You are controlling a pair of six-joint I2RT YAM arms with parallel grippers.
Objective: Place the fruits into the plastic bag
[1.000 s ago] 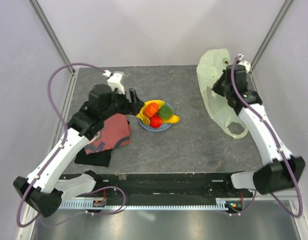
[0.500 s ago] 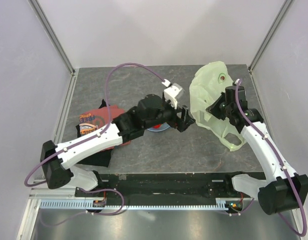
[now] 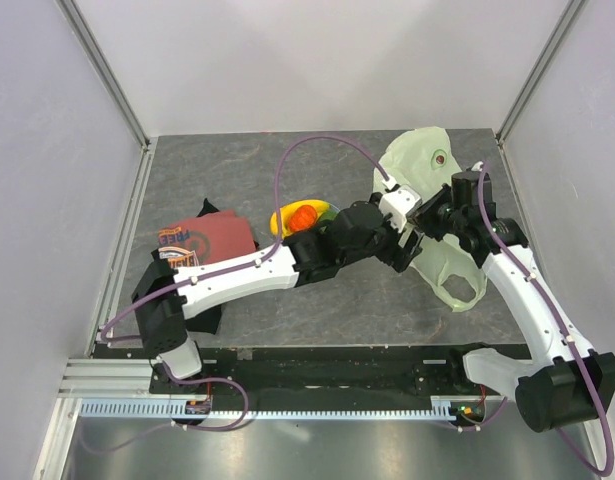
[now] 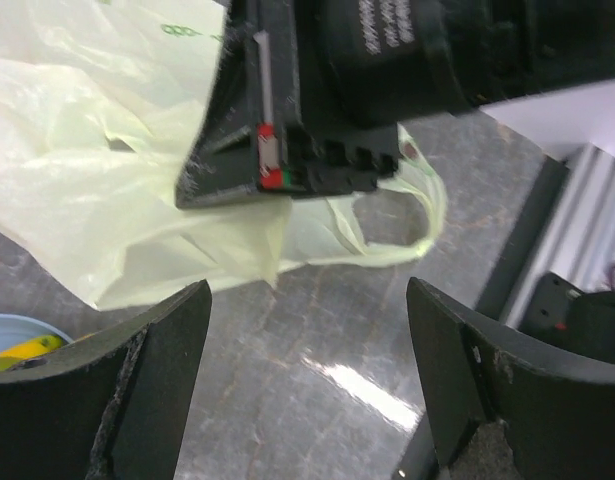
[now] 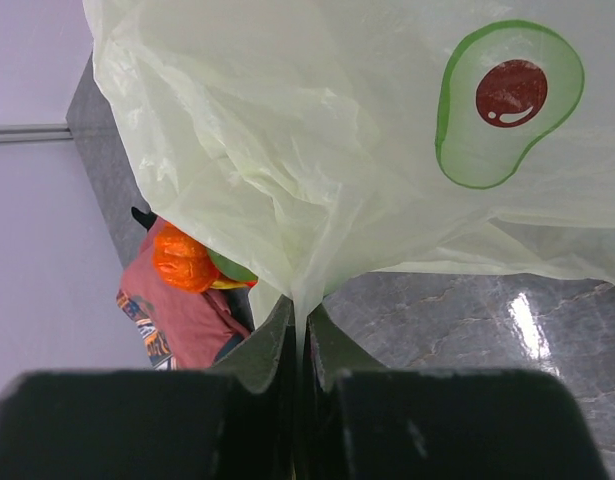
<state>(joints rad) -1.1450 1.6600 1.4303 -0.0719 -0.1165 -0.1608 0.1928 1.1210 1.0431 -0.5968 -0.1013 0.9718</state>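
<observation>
The plastic bag (image 3: pixel 409 165) is on the right part of the table (image 3: pixel 237 165). The fruits (image 3: pixel 302 216) lie left of the bag, and the T-shirt (image 3: pixel 202 238) lies farther left of it.

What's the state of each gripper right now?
Left gripper: open, holding nothing.
Right gripper: closed, pinching a fold of the plastic bag.

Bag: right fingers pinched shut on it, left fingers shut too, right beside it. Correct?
Not quite. The left fingers are open, not shut: the left wrist view shows a wide gap between them with nothing in it. The rest holds: the right fingers are pinched shut on the bag, and the left ones sit right beside it.
</observation>
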